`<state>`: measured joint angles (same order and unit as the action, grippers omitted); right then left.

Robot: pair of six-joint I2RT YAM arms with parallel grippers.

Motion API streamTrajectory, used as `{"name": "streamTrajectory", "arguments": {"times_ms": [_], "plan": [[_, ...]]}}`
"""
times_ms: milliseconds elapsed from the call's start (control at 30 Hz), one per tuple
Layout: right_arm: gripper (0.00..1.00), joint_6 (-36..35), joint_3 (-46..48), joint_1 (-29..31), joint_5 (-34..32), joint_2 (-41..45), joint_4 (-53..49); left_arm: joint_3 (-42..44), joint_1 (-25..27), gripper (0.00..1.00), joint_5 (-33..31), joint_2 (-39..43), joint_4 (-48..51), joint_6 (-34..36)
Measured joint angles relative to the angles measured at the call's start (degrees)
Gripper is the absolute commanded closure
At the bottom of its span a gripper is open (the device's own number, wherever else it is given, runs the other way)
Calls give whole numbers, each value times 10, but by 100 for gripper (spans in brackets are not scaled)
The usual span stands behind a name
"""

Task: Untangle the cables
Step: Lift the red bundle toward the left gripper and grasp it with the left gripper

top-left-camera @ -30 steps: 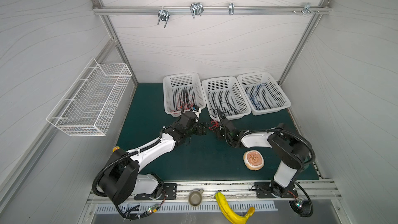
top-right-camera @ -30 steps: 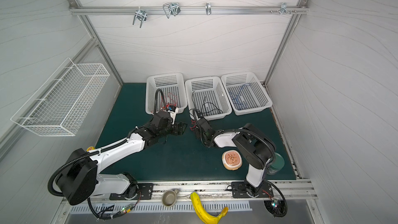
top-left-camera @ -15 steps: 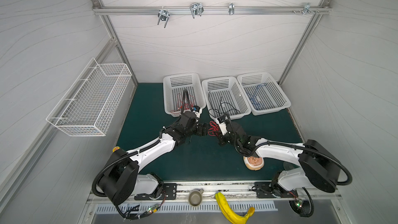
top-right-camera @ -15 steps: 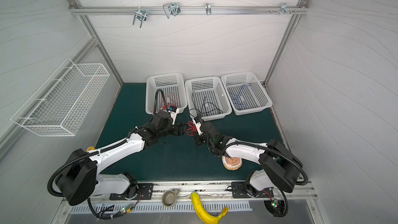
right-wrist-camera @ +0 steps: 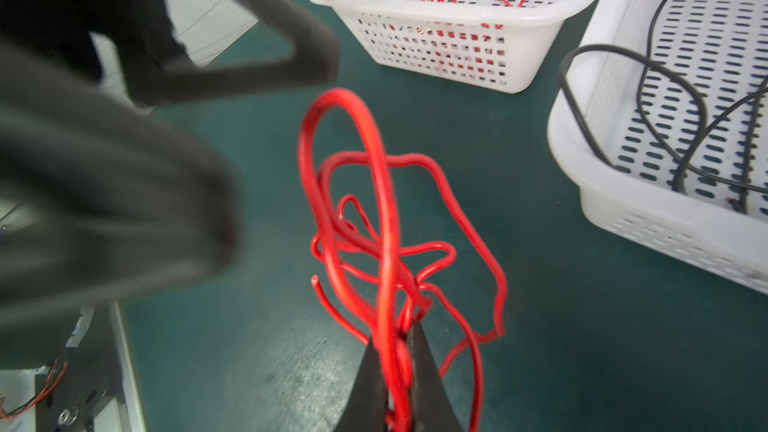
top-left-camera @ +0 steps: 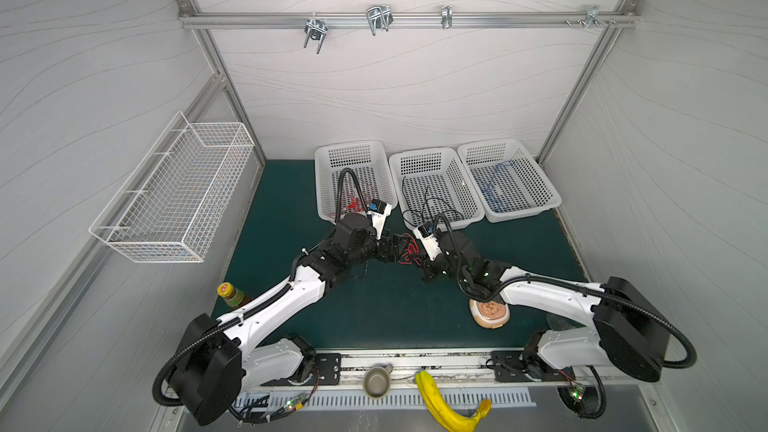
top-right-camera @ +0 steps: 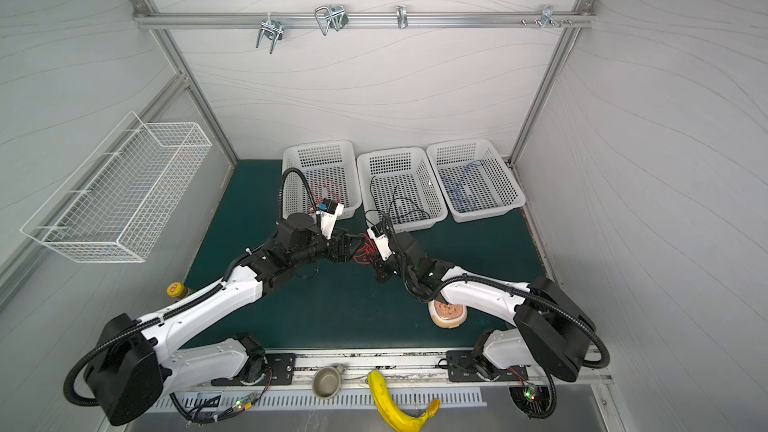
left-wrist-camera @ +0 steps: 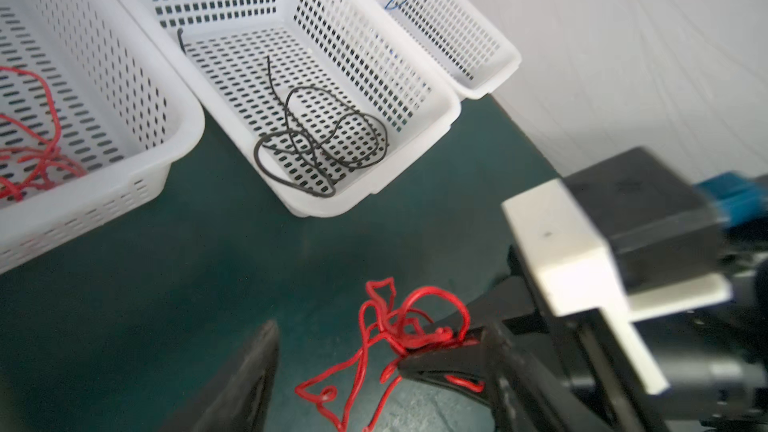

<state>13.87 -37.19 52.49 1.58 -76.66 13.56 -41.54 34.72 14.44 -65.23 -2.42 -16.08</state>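
Far left, loose red cables (top-left-camera: 355, 197) lie in the left basket (top-left-camera: 321, 184). Now the left gripper (top-left-camera: 397, 244): jaws spread wide, gripping nothing, poised right beside the red tangle (left-wrist-camera: 399, 326) at mid-mat (top-left-camera: 374, 309). The right gripper (right-wrist-camera: 401, 340) is pinched tight on that tangle's strands. Behind, black cables (left-wrist-camera: 316, 139) sit in the middle basket (top-left-camera: 395, 176), and blue cables (top-left-camera: 494, 193) lie in the right basket (top-left-camera: 523, 212).

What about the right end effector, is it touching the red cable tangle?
Touching: right wrist view shows the right end effector clamped on the red cable tangle.
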Motion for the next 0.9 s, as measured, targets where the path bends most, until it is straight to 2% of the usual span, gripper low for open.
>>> {"name": "streamTrajectory", "arguments": {"times_ms": [100, 433, 500, 567, 600, 633, 700, 900], "plan": [[94, 0, -1, 0, 8, 0, -3, 0, 0, 28, 12, 14, -12, 3], [92, -2, -13, 0, 33, 0, -6, 0, 2, 59, 36, -14, -12, 10], [92, -2, -13, 0, 35, 0, -7, 0, 2, 70, 44, -22, -12, 7], [92, -2, -13, 0, 35, 0, -7, 0, 2, 84, 50, -26, -12, 6], [91, -2, -13, 0, 35, 0, -9, 0, 2, 95, 53, -28, -13, 7], [91, -2, -13, 0, 34, -1, -15, -1, 2, 100, 57, -29, -18, 5], [89, -2, -14, -1, 34, -2, -21, -2, 2, 100, 70, -29, -27, 3], [72, 3, -29, 0, 11, -6, -28, -3, 3, 100, 64, -32, -44, -21]]}}
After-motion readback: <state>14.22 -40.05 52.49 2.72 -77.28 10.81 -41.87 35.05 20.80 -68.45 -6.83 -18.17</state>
